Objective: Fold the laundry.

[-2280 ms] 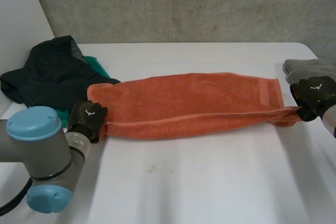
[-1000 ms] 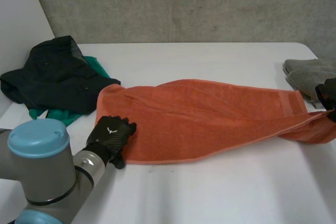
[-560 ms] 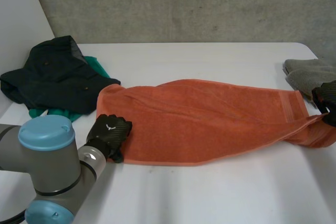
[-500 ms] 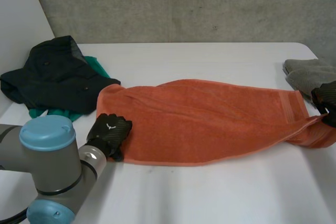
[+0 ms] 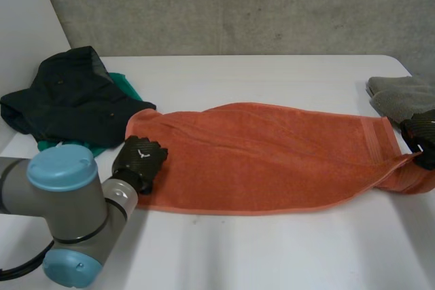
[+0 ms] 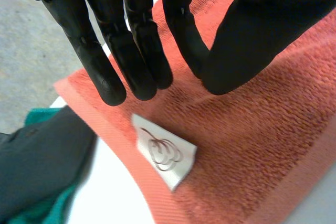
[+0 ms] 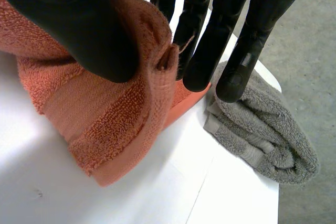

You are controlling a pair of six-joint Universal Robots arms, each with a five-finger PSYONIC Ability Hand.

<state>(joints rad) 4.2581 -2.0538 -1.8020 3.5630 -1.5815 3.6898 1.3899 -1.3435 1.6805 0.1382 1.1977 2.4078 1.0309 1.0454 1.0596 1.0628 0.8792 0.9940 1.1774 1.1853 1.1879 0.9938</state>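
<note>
Towel (image 5: pixel 272 157) edge pinched by right hand (image 5: pixel 420 138) — left hand (image 5: pixel 140 158) relaxed over opposite corner.

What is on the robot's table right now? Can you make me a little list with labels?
being folded: orange towel, spread long across the white table
left hand: open, fingers straight over the towel's corner, near a white label
right hand: pinching the towel's bunched other end between thumb and fingers
by the right hand: folded grey towel
by the towel's left end: dark garment lying over a green cloth
</note>
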